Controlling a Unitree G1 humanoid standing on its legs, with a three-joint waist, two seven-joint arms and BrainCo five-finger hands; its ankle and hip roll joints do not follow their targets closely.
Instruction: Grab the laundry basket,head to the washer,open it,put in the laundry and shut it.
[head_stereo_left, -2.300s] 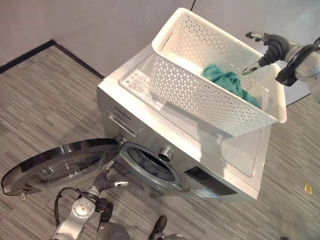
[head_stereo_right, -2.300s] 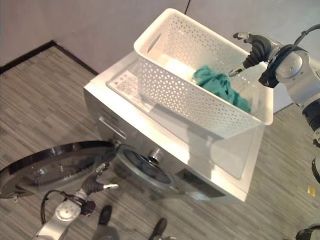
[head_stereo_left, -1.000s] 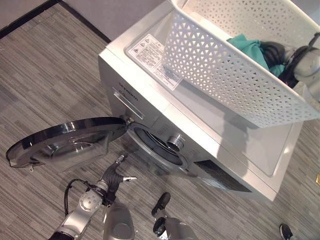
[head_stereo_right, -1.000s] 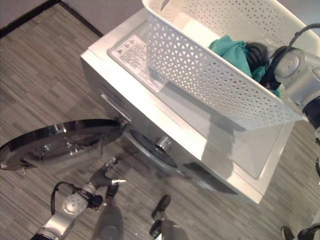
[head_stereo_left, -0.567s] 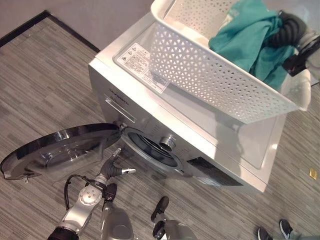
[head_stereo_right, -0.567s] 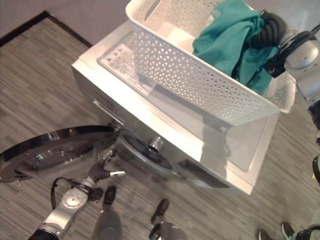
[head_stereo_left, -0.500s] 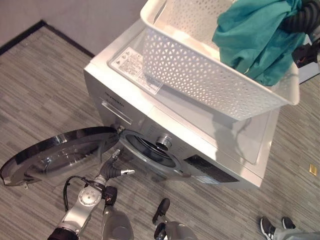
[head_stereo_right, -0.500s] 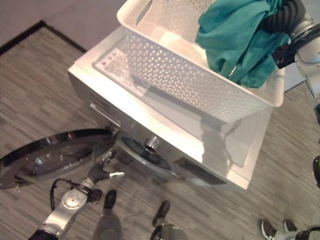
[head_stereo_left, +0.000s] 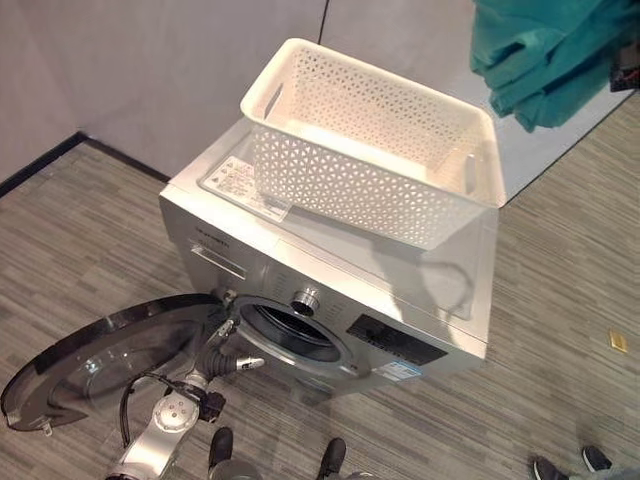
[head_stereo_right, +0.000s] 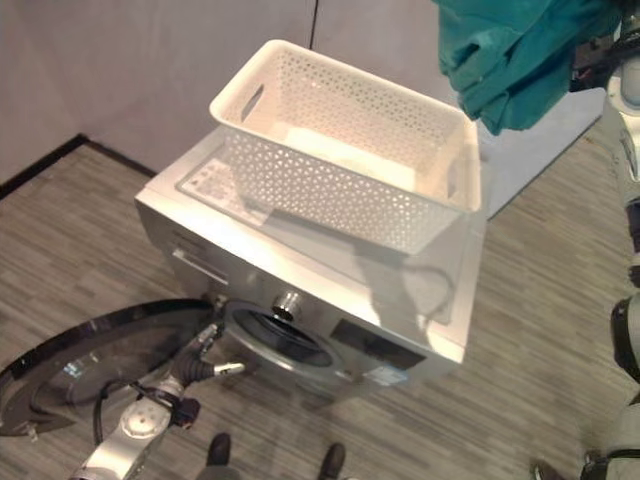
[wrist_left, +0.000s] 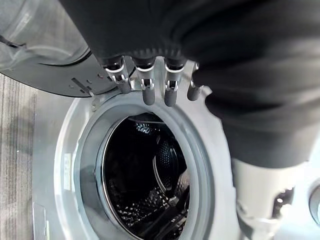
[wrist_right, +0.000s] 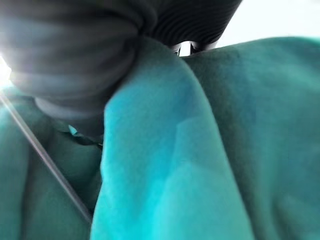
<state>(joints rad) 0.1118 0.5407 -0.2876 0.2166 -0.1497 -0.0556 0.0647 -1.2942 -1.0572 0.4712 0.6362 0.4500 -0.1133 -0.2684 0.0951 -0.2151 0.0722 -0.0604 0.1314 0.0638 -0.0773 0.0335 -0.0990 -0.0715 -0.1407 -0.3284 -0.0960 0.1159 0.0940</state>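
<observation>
— Where's the right robot hand (wrist_right: 90, 60), and what has it got?

— I see it high at the far right, up off the washer. Its dark ribbed cover is pressed into the teal laundry (head_stereo_right: 515, 60), and the cloth hangs bunched from it, above and to the right of the basket. The fingers are buried in the folds, so I cannot tell from my screens how they are set.

— And the basket?

— The white laundry basket (head_stereo_left: 370, 175) sits on top of the washer (head_stereo_left: 330, 290), toward its far side, and I see bare white floor inside it. The laundry is clear of it, not touching the rim.

— Left side?

— The left robot hand (wrist_left: 150, 87) is low at the near left, fingers (wrist_left: 148, 95) straight and relaxed, holding nothing, just in front of the washer's round opening (wrist_left: 145, 175). I can see the dark drum inside. The washer door (head_stereo_left: 100, 350) is swung wide open to the left, standing upright above the striped floor (head_stereo_left: 80, 220).
</observation>
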